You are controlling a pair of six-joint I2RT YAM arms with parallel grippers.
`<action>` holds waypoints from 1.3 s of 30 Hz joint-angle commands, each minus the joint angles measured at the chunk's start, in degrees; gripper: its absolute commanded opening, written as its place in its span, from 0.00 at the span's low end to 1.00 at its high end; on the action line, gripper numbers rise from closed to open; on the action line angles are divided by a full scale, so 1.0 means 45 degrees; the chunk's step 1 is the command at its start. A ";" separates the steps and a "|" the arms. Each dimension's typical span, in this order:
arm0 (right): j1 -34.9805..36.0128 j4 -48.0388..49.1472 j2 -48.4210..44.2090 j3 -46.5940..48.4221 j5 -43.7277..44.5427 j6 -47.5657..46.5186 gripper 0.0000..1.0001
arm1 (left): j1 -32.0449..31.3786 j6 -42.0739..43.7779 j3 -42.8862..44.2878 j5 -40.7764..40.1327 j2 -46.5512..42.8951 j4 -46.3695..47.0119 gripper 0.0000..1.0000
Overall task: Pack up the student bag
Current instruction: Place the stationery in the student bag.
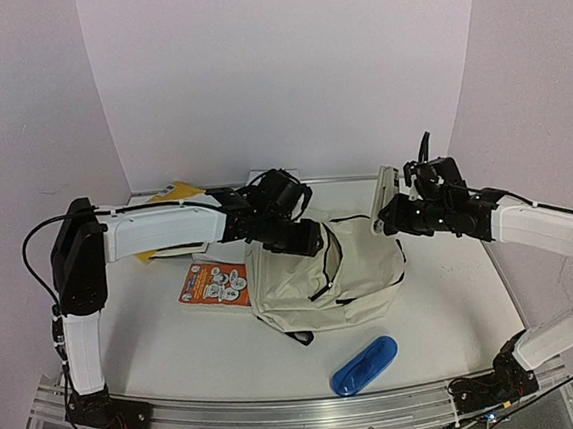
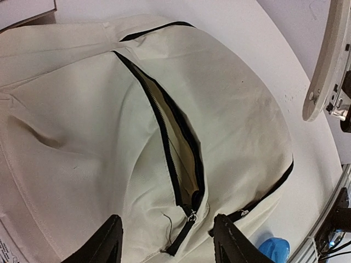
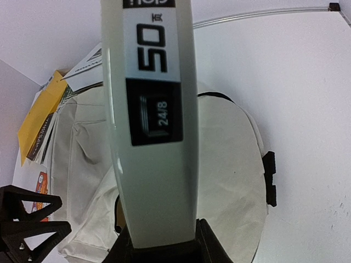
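Large cream fabric backpack with black zippers and straps (image 1: 322,277), slumped flat at the middle of the white worktop (image 1: 446,321), front pocket zipper partly undone, pale lining seen inside

Overhead view faces the table (image 1: 228,350); both wrist views closely share the student bag (image 2: 82,137).
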 commanded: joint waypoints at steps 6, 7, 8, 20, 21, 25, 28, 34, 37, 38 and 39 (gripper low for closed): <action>0.0050 0.0736 -0.0606 -0.0070 0.0385 0.0073 0.00 | -0.0084 0.0030 0.2348 0.0723 0.2223 -0.0305 0.51; 0.0049 0.0736 -0.0606 -0.0077 0.0367 0.0074 0.00 | -0.0086 0.0047 0.2476 0.0648 0.2325 -0.0316 0.50; 0.0058 0.0736 -0.0591 -0.0079 0.0333 0.0088 0.00 | -0.0087 0.0093 0.2605 0.0560 0.2545 -0.0379 0.49; 0.0052 0.0736 -0.0606 -0.0389 0.0106 0.0279 0.00 | -0.0426 0.0850 0.4115 -0.2207 0.4052 -0.1238 0.45; 0.0049 0.0736 -0.0606 -0.0392 0.0103 0.0285 0.00 | -0.0451 0.0852 0.4235 -0.2353 0.4175 -0.1402 0.45; 0.0052 0.0736 -0.0629 -0.0391 0.0129 0.0265 0.00 | -0.0625 0.0995 0.4845 -0.3336 0.4566 -0.1926 0.45; 0.0066 0.0736 -0.0621 -0.0375 0.0121 0.0254 0.00 | -0.0724 0.1161 0.5115 -0.3726 0.4806 -0.2171 0.44; 0.0061 0.0736 -0.0668 -0.0354 -0.0101 0.0246 0.00 | -0.0790 0.1238 0.5677 -0.4277 0.5262 -0.2851 0.38; 0.0067 0.0736 -0.0722 -0.0373 -0.0094 0.0232 0.00 | -0.0790 0.1318 0.5783 -0.4064 0.5442 -0.2858 0.32; 0.0062 0.0736 -0.0738 -0.0373 -0.0098 0.0242 0.00 | -0.0790 0.1321 0.5835 -0.4010 0.5505 -0.2901 0.27; 0.0051 0.0736 -0.0769 -0.0373 -0.0094 0.0244 0.00 | -0.0799 0.1322 0.5889 -0.4020 0.5570 -0.2970 0.22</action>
